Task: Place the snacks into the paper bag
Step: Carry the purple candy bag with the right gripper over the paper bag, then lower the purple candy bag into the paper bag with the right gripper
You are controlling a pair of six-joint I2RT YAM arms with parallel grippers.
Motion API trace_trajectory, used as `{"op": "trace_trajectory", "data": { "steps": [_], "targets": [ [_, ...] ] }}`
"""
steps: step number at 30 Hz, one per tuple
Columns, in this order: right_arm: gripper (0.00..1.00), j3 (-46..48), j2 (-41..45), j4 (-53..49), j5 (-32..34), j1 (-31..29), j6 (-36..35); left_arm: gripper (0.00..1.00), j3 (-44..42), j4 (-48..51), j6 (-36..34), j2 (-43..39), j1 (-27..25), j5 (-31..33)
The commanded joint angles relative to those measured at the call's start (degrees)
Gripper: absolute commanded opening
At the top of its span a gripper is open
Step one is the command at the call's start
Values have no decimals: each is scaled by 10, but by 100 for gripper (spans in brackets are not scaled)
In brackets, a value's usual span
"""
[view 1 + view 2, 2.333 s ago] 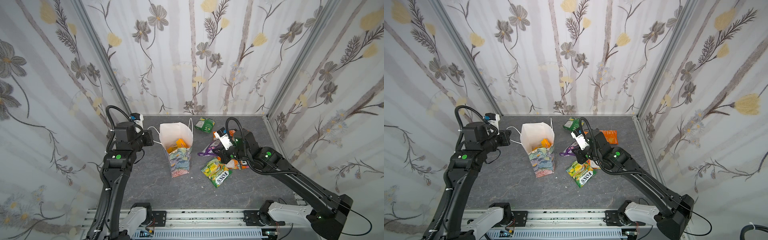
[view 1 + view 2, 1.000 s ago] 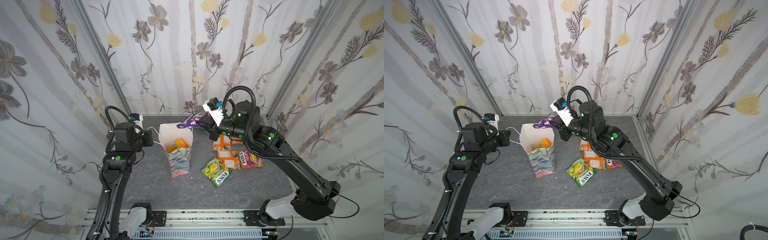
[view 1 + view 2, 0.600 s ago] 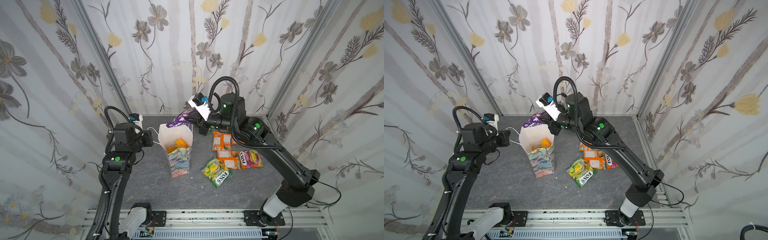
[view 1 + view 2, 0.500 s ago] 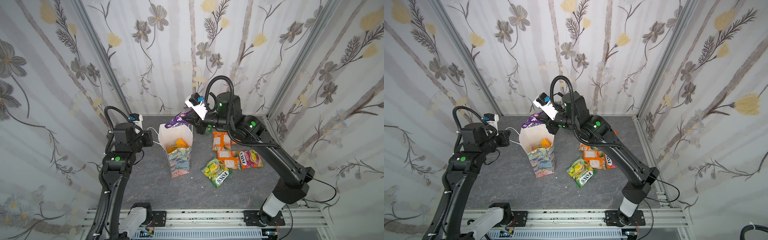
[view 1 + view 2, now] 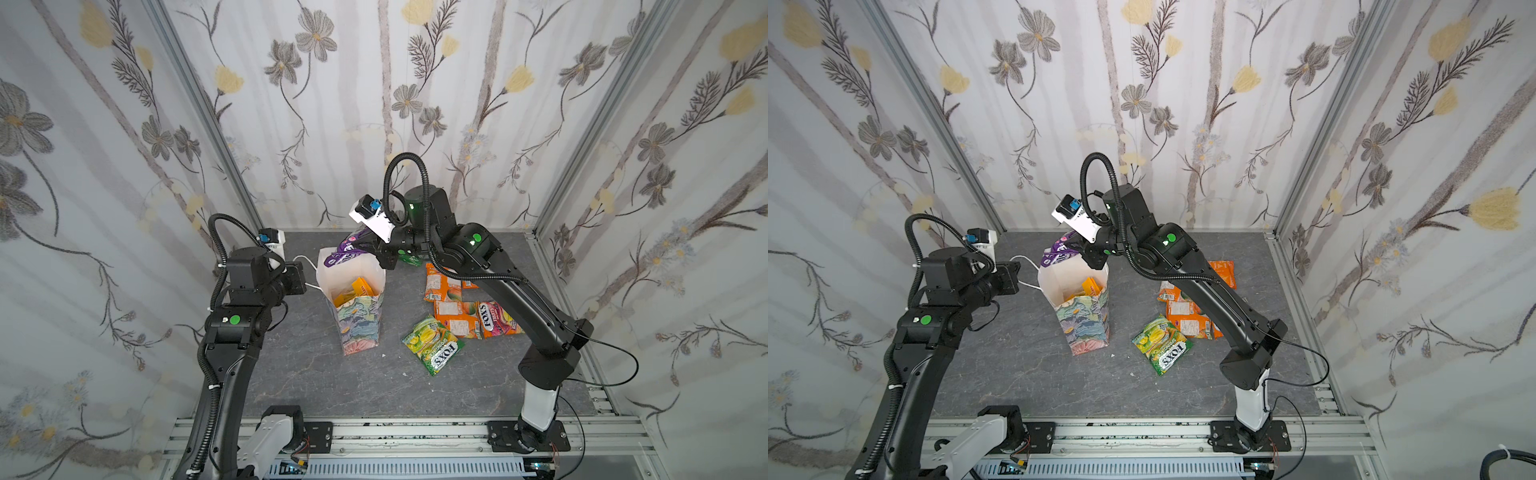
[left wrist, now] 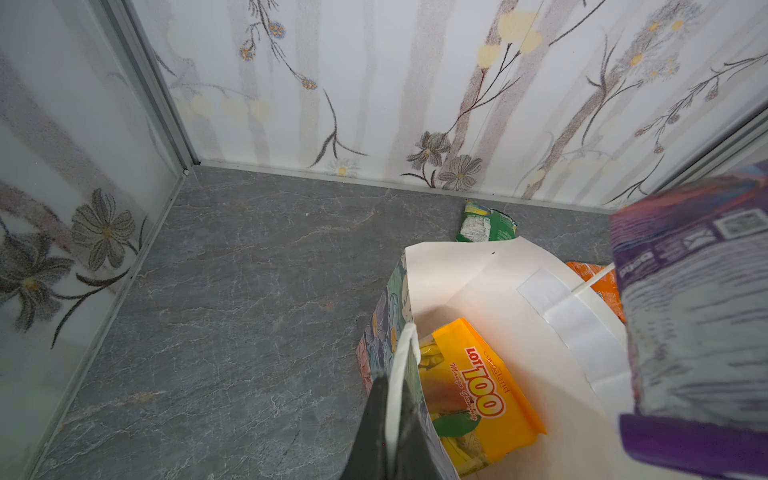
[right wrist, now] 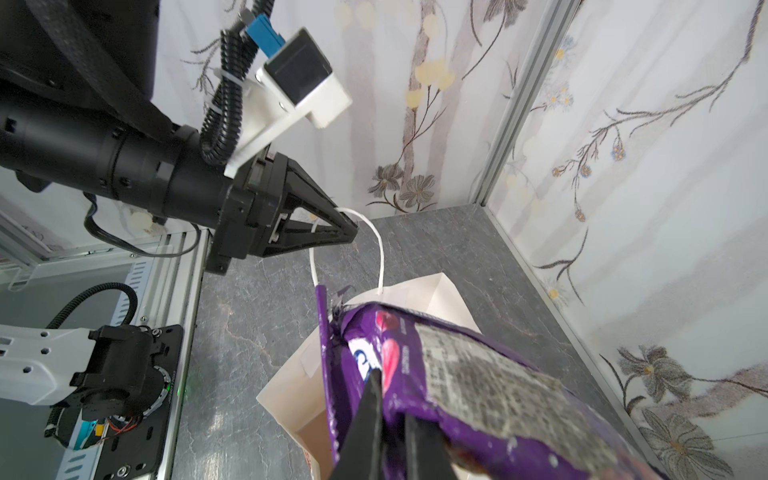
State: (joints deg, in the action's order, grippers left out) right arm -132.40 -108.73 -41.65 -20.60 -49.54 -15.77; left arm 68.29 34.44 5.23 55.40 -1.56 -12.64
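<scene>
The floral paper bag point(image 5: 357, 332) point(image 5: 1088, 332) stands upright and open mid-table, with a yellow-orange packet point(image 5: 358, 289) point(image 6: 478, 390) inside. My left gripper point(image 5: 304, 279) point(image 6: 392, 386) is shut on the bag's white cord handle point(image 6: 401, 357) point(image 7: 376, 237) at its left side. Shut on a purple packet point(image 5: 343, 254) point(image 5: 1054, 254) point(image 7: 457, 374), my right gripper point(image 5: 368, 246) point(image 7: 392, 407) hovers over the bag's far rim. Several snacks lie to the right: a green-yellow FOX'S packet point(image 5: 432, 349), orange packets point(image 5: 453, 316) and a green one point(image 6: 484, 222) behind the bag.
Flowered walls close the table on three sides, with the back wall point(image 5: 374, 124) just behind the bag. An aluminium rail point(image 5: 374, 432) carrying both arm bases runs along the front edge. The right arm's long link point(image 5: 519, 303) passes above the loose packets.
My right gripper lifted the purple packet from the pile and swung it left, up to the bag's mouth. The left gripper has kept its hold on the handle.
</scene>
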Motion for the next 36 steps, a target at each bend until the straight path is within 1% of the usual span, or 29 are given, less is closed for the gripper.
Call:
{"op": "trace_trajectory", "data": {
  "steps": [1, 6, 10, 17, 24, 29, 36],
  "targets": [
    [0, -19, -14, -20, -1, 0, -30, 0, -2, -11, -7, -1, -1, 6],
    [0, -32, -40, -47, 13, -2, -56, 0, -1, -11, -8, 0, 0, 9],
    [0, -31, -51, -54, 43, -11, -71, 1, 3, -10, -9, 1, 0, 10],
    [0, -33, -70, -69, 115, -41, -95, 0, 1, -11, -8, 9, 0, 7],
    [0, -35, -89, -79, 151, -46, -107, 0, 1, -12, -9, 8, 0, 8],
    [0, -48, -105, -102, 167, -53, -112, 1, -3, -14, -9, 5, 0, 10],
    [0, -49, -118, -129, 165, -76, -125, 1, 1, -14, -9, 11, 0, 6]
  ]
}}
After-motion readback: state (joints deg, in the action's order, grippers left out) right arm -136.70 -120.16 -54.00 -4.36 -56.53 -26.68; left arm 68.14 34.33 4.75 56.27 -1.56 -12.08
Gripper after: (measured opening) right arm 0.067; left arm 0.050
